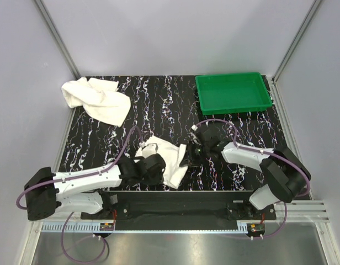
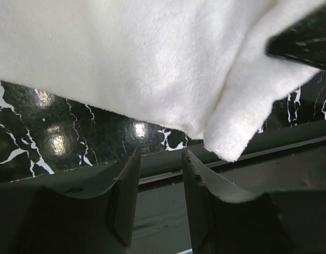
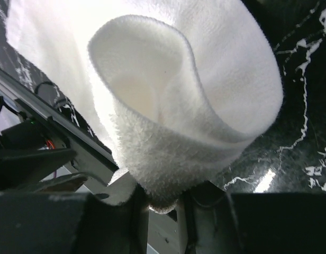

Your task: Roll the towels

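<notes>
A black surface (image 1: 87, 138) veined with white sits between pale grey walls. Near its front edge, in the middle, lies the small white terry-cloth towel (image 1: 167, 157), partly folded into a loose loop (image 3: 205, 95). The right tool (image 3: 160, 198) pinches the towel's folded edge between narrow fingers. The left tool (image 2: 160, 156) stands parted just beside the towel's other edge (image 2: 152, 58), its gap empty. The larger white terry-cloth towel (image 1: 98, 99) lies crumpled at the far left corner, well apart from a green plastic tray (image 1: 232, 109) at the far right.
</notes>
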Robot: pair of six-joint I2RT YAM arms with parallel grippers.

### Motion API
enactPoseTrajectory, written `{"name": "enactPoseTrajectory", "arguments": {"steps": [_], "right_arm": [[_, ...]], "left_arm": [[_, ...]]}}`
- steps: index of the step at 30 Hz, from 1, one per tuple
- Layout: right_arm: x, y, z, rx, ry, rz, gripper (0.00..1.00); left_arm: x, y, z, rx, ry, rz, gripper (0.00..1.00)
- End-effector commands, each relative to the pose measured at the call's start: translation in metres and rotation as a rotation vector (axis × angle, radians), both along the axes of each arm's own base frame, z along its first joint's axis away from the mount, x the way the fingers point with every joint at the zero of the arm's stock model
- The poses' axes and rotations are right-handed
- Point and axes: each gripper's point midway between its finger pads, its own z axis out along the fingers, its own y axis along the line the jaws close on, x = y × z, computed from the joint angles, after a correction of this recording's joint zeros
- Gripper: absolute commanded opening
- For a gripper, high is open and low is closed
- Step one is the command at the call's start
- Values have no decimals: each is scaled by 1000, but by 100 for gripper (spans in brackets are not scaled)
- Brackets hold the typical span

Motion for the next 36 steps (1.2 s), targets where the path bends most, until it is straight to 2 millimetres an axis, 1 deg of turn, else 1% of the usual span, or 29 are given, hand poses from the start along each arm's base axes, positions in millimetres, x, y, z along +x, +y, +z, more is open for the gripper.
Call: {"name": "enactPoseTrajectory", "arguments": {"steps": [1,2,3,4,5,6,7,9,10,11,12,13,14,16,20,23,25,27,29,30,32,33,36], "right_arm": [[-7,-9,-6,-96,53,29,28],[-7,-9,-7,-105,60,30,28],[-7,-10,-7,-124,70,34,28],[-7,-12,-11,-141,83,35,28],[-7,-12,-12,-153,90,36,28],[-6,-13,-12,-168,96,36,28],[-6,-14,-14,-180,109,38,28],[-5,-15,-15,-200,122,34,29],[-5,-15,-18,-211,132,37,29],[-5,-15,-18,-221,138,35,29],[-4,-15,-18,-223,140,35,30],[-5,-15,-21,-228,149,38,30],[-5,-15,-21,-228,151,39,30],[-5,-15,-22,-227,153,39,31],[-8,-15,-23,-226,160,42,31],[-9,-16,-25,-227,162,47,31],[-9,-17,-25,-229,163,46,31],[-9,-18,-26,-234,162,46,30],[-10,-18,-26,-236,163,49,31],[-10,-18,-27,-236,165,50,31],[-11,-17,-27,-234,168,51,31],[-11,-18,-28,-239,171,52,31],[-11,-18,-30,-240,174,53,31]], "left_arm": [[25,4,36,133,-230,-8,42],[18,-7,44,141,-272,-73,42],[24,-16,55,162,-334,-79,42],[17,-27,60,170,-365,-131,42],[16,-34,64,197,-397,-179,42],[18,-40,59,250,-425,-205,42],[11,-55,67,246,-451,-248,43],[11,-71,61,329,-483,-301,44],[7,-77,58,353,-492,-326,45],[5,-80,44,420,-488,-354,46],[5,-89,45,425,-494,-366,46],[2,-93,40,447,-490,-384,46],[3,-95,36,463,-486,-381,49],[4,-95,23,533,-476,-389,51],[6,-89,5,614,-465,-382,54],[6,-91,2,630,-464,-394,57],[7,-93,2,627,-461,-396,62],[5,-91,-3,628,-439,-406,64],[6,-89,-9,619,-411,-413,63],[3,-84,-16,625,-382,-429,62],[1,-87,-21,600,-370,-451,61],[-2,-84,-26,599,-351,-463,60],[-4,-87,-28,593,-341,-488,57]]}}
